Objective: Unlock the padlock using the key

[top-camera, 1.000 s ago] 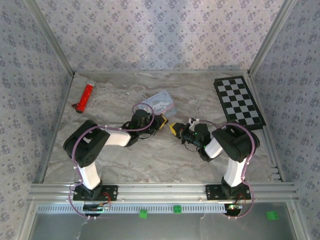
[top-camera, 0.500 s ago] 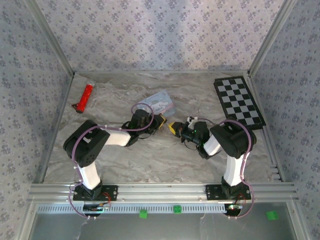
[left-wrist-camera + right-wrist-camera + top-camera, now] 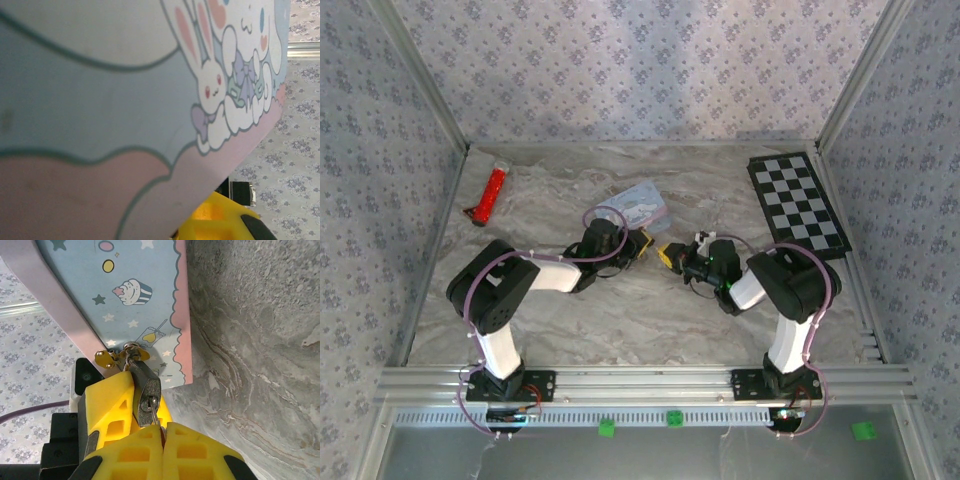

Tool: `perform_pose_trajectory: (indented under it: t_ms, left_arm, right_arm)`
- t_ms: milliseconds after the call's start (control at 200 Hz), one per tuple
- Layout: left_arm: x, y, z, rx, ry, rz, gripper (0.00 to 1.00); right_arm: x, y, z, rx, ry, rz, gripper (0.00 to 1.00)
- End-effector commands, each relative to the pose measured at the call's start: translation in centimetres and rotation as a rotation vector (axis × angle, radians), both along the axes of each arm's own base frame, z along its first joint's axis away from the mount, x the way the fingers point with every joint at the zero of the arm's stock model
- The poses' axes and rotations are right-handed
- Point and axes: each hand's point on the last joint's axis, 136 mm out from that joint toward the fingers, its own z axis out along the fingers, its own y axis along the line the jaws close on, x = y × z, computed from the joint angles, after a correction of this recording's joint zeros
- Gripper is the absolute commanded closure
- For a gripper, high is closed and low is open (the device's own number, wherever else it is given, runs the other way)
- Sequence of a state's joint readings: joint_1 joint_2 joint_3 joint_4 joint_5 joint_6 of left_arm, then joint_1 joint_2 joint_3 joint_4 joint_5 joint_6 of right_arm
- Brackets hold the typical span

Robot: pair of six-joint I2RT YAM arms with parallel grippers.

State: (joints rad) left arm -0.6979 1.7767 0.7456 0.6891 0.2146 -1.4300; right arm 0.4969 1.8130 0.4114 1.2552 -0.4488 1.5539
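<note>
The padlock (image 3: 148, 390), small and dark, hangs from a brass hasp (image 3: 116, 356) on the pastel blue cartoon tin (image 3: 135, 270). A key blade (image 3: 156, 417) sits in its keyhole, and my right gripper (image 3: 162, 426) is shut on the key. The left gripper's yellow fingers (image 3: 107, 405) flank the padlock's body and grip it. From above, the left gripper (image 3: 642, 244) and right gripper (image 3: 668, 255) meet tip to tip just in front of the tin (image 3: 642, 205). In the left wrist view the tin (image 3: 125, 100) is very close, with a yellow finger (image 3: 220, 222) below it.
A red stick-like tool (image 3: 492, 193) lies at the far left of the marbled table (image 3: 620, 320). A black-and-white checkerboard (image 3: 798, 203) lies at the far right. Patterned walls close in the left, back and right sides.
My right wrist has turned slightly with the key held at the padlock. The left arm, the tin and the red tool have stayed put.
</note>
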Motion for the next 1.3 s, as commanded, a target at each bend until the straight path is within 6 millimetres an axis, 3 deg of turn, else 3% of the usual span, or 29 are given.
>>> perform_pose_trajectory:
  t_ms: [0,180,515,750,835,1299]
  left_arm:
    - [-4.2,-4.7,4.1,-0.121,-0.030,-0.258,0.88]
    - [-4.2,-5.0,4.5,-0.128,-0.034,-0.264,0.88]
    - [-4.1,-5.3,5.1,-0.133,-0.041,-0.271,0.88]
    - [-4.3,-5.2,5.3,-0.134,-0.044,-0.273,0.88]
    - [-4.4,-5.2,5.3,-0.134,-0.044,-0.276,0.88]
    - [-4.5,-5.9,5.5,-0.143,-0.051,-0.287,0.88]
  right_arm:
    - [1.7,0.2,2.7,0.009,-0.089,-0.022,1.00]
    - [1.8,0.5,2.5,0.023,-0.094,-0.019,1.00]
    - [1.0,2.7,3.9,0.048,-0.142,0.034,1.00]
    - [2.4,-1.3,1.3,0.026,-0.089,-0.050,1.00]
    - [2.8,-1.8,1.0,0.041,-0.081,-0.060,1.00]
    - [2.1,2.2,3.3,0.079,-0.124,0.019,1.00]
